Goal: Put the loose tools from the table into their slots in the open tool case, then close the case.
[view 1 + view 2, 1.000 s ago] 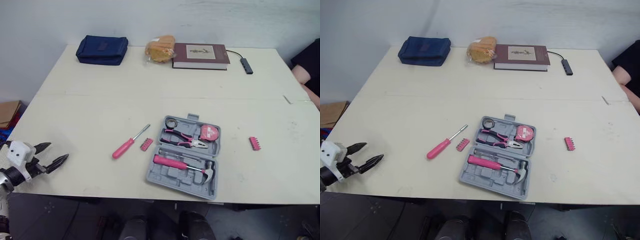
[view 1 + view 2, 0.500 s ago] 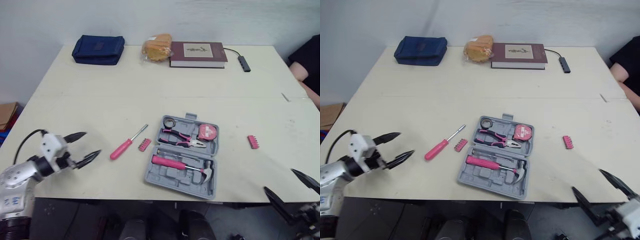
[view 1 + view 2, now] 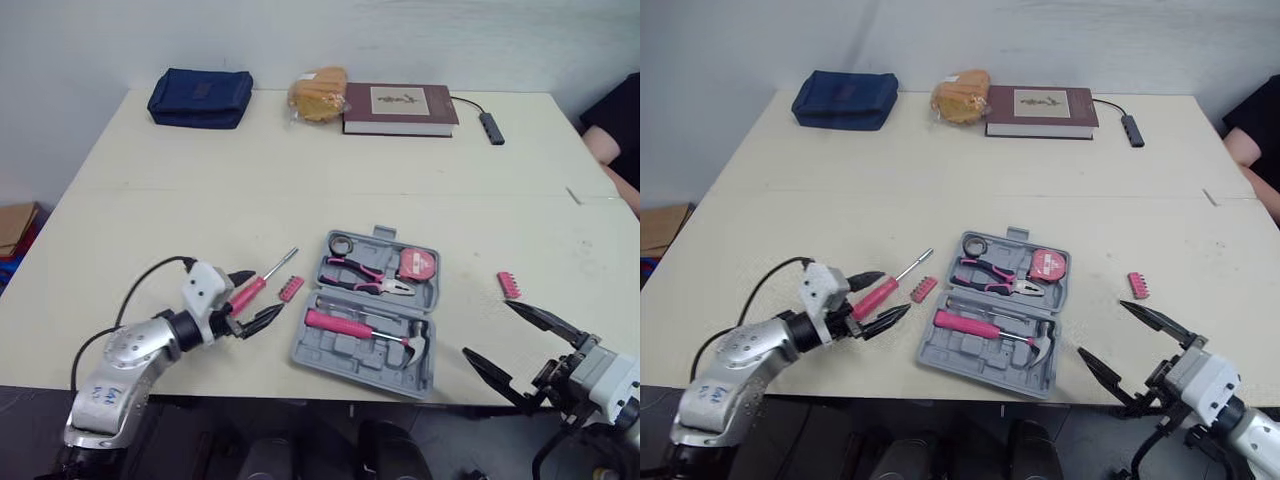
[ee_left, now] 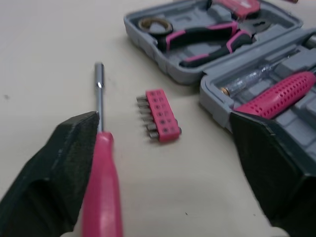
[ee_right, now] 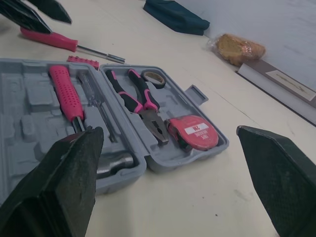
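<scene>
The left gripper (image 3: 255,297) hangs low over the cream table (image 3: 300,180), its arm reaching in from the near edge with forearm almost level. Its two black fingers are spread wide around the pink handle of the loose screwdriver (image 3: 266,280). At the table's near right corner the right gripper (image 3: 490,330) is held just inside the edge, fingers equally wide apart and holding nothing. The tips point toward the open grey plastic tool case (image 3: 350,356), which lies between the two arms. A pink hammer (image 3: 362,329), pliers (image 3: 366,276) and a round tape measure (image 3: 417,265) sit in its moulded slots. One pink bit holder (image 3: 291,289) lies between screwdriver and case; a second bit holder (image 3: 509,285) lies right of the case.

In the left wrist view, the glossy handle lies close against one blunt, matte finger (image 4: 54,168); contact cannot be judged.

In the right wrist view, both tapered fingers (image 5: 69,182) frame the ribbed case interior.
</scene>
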You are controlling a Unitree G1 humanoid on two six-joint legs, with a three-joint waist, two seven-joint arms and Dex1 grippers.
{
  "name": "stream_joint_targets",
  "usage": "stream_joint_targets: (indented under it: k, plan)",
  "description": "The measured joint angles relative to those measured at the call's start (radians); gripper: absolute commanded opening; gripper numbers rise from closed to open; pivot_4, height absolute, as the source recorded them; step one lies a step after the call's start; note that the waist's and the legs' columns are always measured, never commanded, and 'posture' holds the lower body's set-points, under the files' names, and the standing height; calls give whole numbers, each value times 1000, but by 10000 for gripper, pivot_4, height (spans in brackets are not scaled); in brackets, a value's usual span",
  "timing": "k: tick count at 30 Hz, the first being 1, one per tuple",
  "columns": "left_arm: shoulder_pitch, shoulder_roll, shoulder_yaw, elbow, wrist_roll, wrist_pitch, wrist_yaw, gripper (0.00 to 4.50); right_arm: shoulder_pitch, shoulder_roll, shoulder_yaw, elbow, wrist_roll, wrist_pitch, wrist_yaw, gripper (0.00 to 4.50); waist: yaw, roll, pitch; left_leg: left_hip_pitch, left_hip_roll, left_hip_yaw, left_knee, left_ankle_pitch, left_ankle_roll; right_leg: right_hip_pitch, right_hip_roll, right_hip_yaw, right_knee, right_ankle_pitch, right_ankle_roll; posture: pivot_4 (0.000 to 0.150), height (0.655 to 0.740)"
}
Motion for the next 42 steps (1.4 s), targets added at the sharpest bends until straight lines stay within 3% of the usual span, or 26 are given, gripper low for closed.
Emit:
stream_joint_targets:
  k: [15, 31, 33, 37, 42]
  plan:
    - [-42, -112, -126, 36, 140, 58, 124, 28230, -8, 1, -2, -72, -1, 106, -4, 45000, 1, -1, 0, -1, 1, 0, 0, 0, 0, 0, 1, 0, -1, 0, 0, 1500, 7400]
    - [-93, -227, -157, 58, 212, 114, 253, 28230, -9, 1, -9, -141, -1, 169, -15, 45000, 6, -1, 0, 0, 1, 0, 1, 0, 0, 1, 0, 0, -1, 0, 0, 1500, 7400]
    - [-104, -231, -162, 67, 217, 114, 254, 22872, -9, 1, -13, -141, -1, 170, -15, 45000, 9, -1, 0, 0, 1, 0, 1, 0, 0, 1, 0, 0, -1, 0, 0, 1500, 7400]
    - [-116, -232, -159, 82, 228, 114, 260, 6994, -4, 1, -38, -141, -1, 170, -16, 45000, 14, 0, 0, 0, 1, 0, 1, 0, 0, 1, 0, 0, -1, 0, 0, 1500, 7400]
    - [-120, -232, -156, 85, 228, 114, 260, 6789, 3, 5, -42, -141, -3, 170, -16, 45000, 19, 0, 0, 0, 1, 0, 1, 0, 0, 1, 0, 0, -2, 0, 0, 1500, 7400]
